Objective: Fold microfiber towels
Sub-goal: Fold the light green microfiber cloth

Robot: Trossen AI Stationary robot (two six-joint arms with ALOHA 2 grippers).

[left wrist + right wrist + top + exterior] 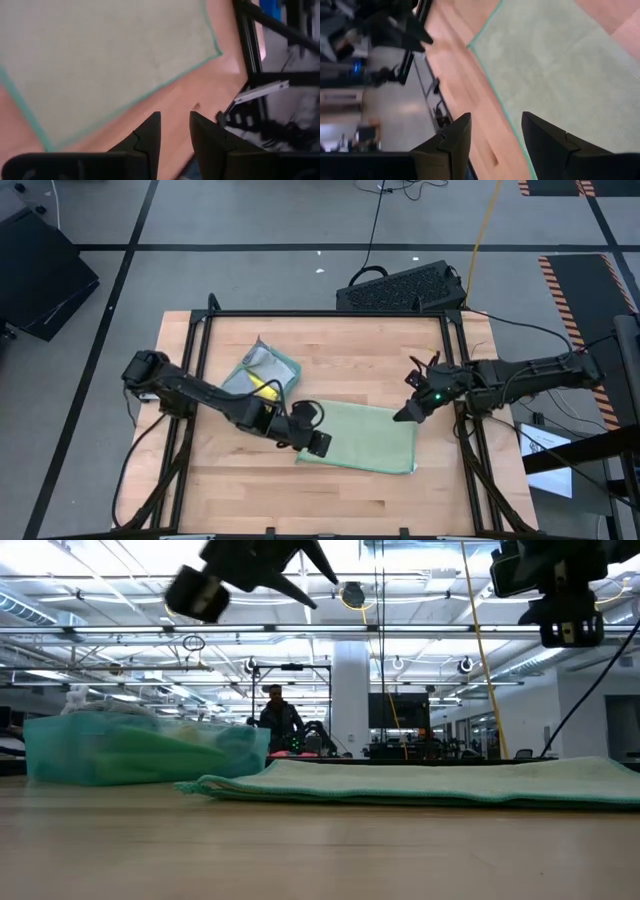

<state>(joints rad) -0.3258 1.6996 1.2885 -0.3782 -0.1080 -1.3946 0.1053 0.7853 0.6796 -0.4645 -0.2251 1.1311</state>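
- High view: a pale sage green microfiber towel [362, 436] lies flat, folded to a rectangle, just toward 5 o'clock from the middle of the light wooden table [330, 345]. A heap of crumpled microfiber cloths [262, 372] — grey, teal and yellow — sits toward 10 o'clock from it. The left gripper [318, 442] hangs over the towel's 9 o'clock edge; the right gripper [411, 411] is over its 2 o'clock corner. A bulky black object [400, 287] lies on the floor past the table's 12 o'clock side.
- Low view: the towel spreads flat on the wood, the heap beside it; both arms are up off the table.
- Left wrist view: the fingers [148, 134] stand slightly parted — nothing between them, the towel below.
- Right wrist view: the fingers [455, 137] are spread apart and empty above the towel's teal-stitched edge.
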